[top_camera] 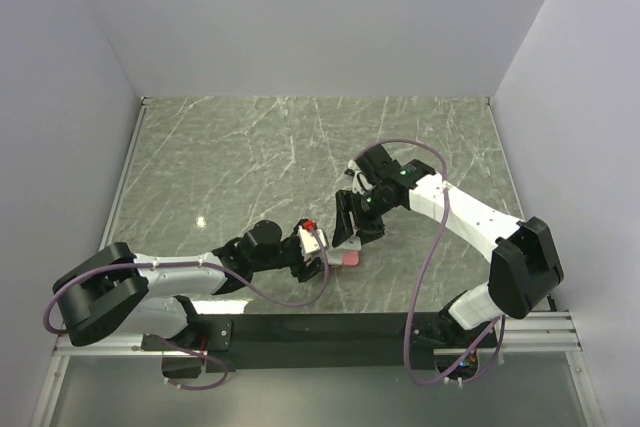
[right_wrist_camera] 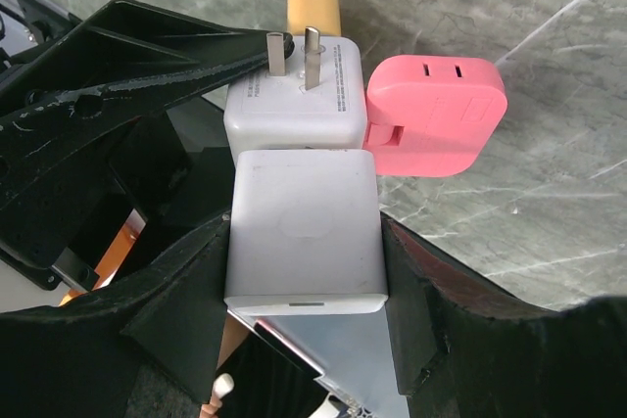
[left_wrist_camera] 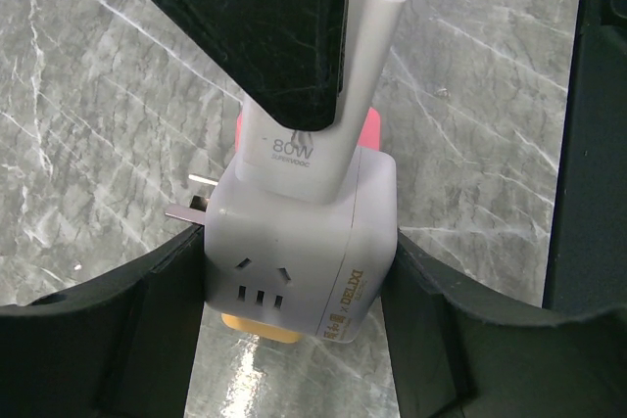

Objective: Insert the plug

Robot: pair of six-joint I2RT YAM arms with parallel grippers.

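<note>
The left gripper is clamped on a white cube socket adapter, one black finger pressed on each side face. The cube has rounded corners. The face turned to the left wrist camera carries a slanted pair of slots above three short ones, with orange "DELIXI" lettering along its edge. Two metal prongs stick out of another face, just beside the left gripper's finger. A yellow part shows on the cube's far side from the right gripper.

The white charger plug, a smooth rounded block marked "80W", sits between the right gripper's fingers with its end against the cube's face. No gap shows there from the left wrist, and its pins are hidden. The right gripper is pinched on this charger, with a finger flat on each narrow side.

A pink plug with two slots touches the cube on the right gripper's right. All of it hangs over the grey marble table.
</note>
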